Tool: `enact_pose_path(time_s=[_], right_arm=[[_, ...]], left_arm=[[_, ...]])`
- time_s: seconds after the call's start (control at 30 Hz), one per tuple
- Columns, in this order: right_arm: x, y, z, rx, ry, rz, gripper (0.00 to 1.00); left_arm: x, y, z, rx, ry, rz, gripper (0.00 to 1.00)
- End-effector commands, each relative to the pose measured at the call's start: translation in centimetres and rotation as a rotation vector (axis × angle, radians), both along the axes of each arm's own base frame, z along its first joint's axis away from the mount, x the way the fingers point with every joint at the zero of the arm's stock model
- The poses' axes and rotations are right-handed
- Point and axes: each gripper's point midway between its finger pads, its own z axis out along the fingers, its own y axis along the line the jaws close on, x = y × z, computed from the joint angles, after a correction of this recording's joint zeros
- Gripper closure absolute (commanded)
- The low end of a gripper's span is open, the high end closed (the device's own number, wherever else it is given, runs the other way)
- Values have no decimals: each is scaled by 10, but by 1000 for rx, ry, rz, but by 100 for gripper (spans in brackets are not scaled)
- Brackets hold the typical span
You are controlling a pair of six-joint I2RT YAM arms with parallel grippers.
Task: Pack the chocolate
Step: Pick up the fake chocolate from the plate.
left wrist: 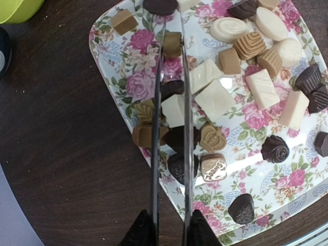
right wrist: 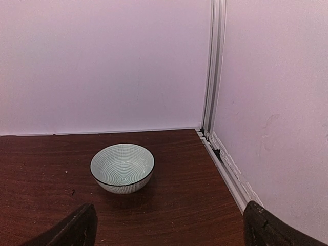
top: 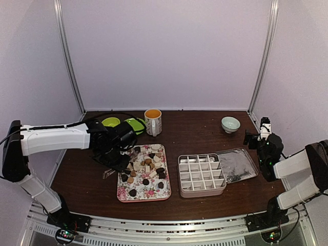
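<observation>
The left tool clamped the tongs, whose 2 blades ran straight ahead, straddling a white chocolate between them.

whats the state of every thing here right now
flowered rectangular tray, loaded with chocolates, one packed
white divided box, open, all compartments empty but one at the back right
grey lid, off, lying right of the box
left gripper, shut on metal tongs, poised over the chocolates
right gripper, open, empty
pale striped ceramic bowl, upright, empty
white mug, upright
</observation>
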Motion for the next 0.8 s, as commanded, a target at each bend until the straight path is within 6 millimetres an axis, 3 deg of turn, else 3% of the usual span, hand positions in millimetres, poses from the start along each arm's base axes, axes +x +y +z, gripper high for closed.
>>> enact_pose_path(time_s=[0.0, 0.3, 0.5, 0.77], right_arm=[[2, -4, 4, 2, -11, -18, 0], [2, -4, 5, 1, -13, -17, 0], [2, -4, 5, 2, -14, -17, 0], [2, -4, 5, 0, -12, -16, 0]], left_arm=[[10, 1, 10, -1, -42, 29, 82], [6, -10, 50, -136, -96, 4, 86], [0, -41, 63, -276, -102, -81, 88], [-12, -103, 76, -469, -132, -214, 89]])
